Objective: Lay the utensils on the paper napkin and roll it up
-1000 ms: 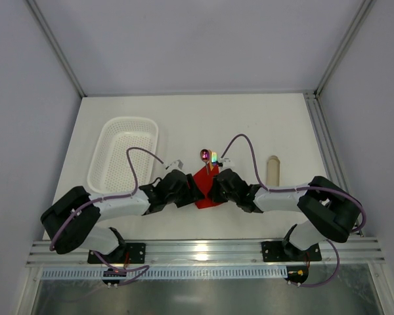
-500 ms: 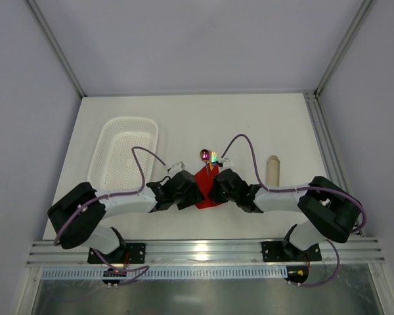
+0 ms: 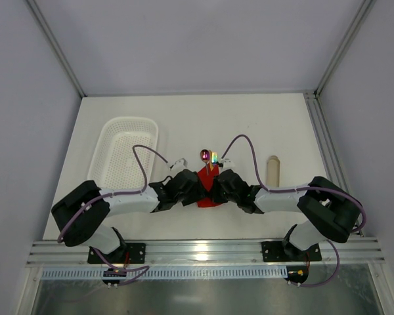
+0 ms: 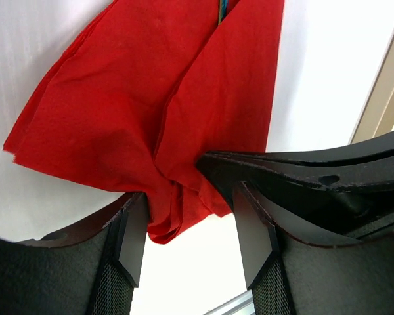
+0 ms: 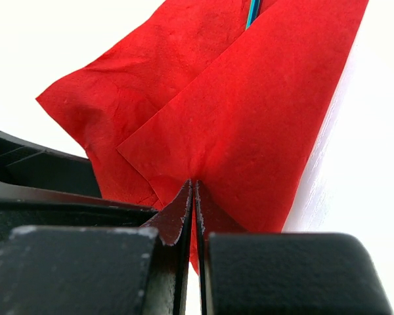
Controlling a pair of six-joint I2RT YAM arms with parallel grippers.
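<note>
The red paper napkin (image 5: 249, 118) is lying on the table (image 3: 184, 125), sides folding over the utensils (image 3: 209, 156), whose heads are poking out; the right gripper (image 5: 192, 190) is pinching one flap, the left gripper (image 4: 192, 239) gaping around the bunched end, rolling seemingly unfinished

We are finding no readable text, label, brand, number or sign anywhere in these views

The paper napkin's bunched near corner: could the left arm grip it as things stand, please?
Probably yes: the left gripper stands open with the bunched corner of the paper napkin lying between its fingers, nothing in the way. The right gripper, shut on the napkin close beside, leaves little room.
</note>
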